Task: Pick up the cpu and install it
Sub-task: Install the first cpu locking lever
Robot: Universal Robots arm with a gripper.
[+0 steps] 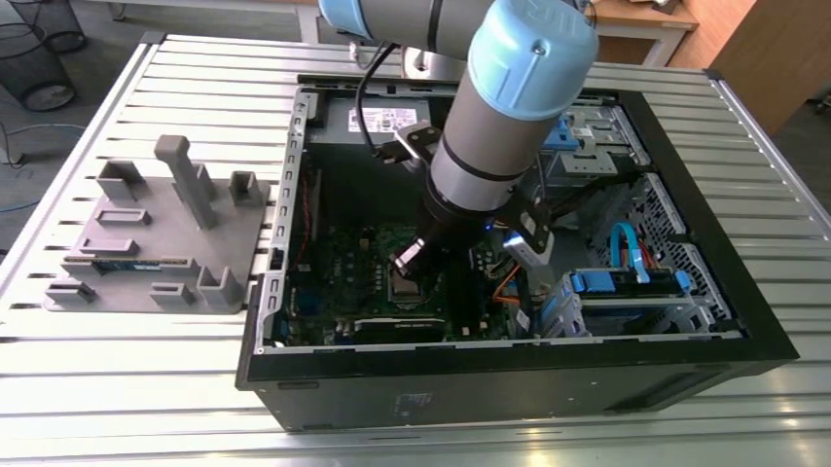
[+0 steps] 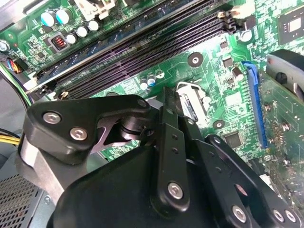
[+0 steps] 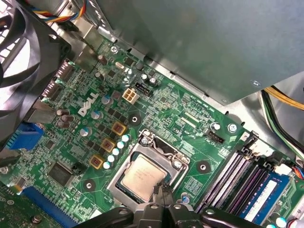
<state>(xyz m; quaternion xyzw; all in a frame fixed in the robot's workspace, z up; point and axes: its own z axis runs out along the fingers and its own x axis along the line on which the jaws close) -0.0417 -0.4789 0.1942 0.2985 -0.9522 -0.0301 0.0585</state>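
Sitting flat in its socket (image 3: 176, 164) on the green board (image 3: 185, 116), silver top up, is the cpu (image 3: 141, 178), and it looks level from the first wrist view. The socket's metal frame runs all round it; I cannot tell whether that frame is clamped down.

The claw (image 3: 161, 194) hangs right at one edge of the cpu, its two black fingers pressed together and pinching nothing I can see. Tips touching the rim or just above it? Too close to call.

Now the danger. The tips are off-centre, over an edge and not the middle. Any downward push there could tip the cpu in its seat, and a tilted cpu under load means bent contacts underneath. A sideways nudge could drag it across the socket or catch a fingertip on the metal frame just beside it.

In the exterior view the arm (image 1: 500, 146) reaches deep into the black case (image 1: 520, 362) on the desk (image 1: 130, 389), with orange cables (image 1: 621, 243) near the wrist. A wide swing could snag them. The memory slots (image 3: 235, 178) lie near the socket too, so there's little room for drift.
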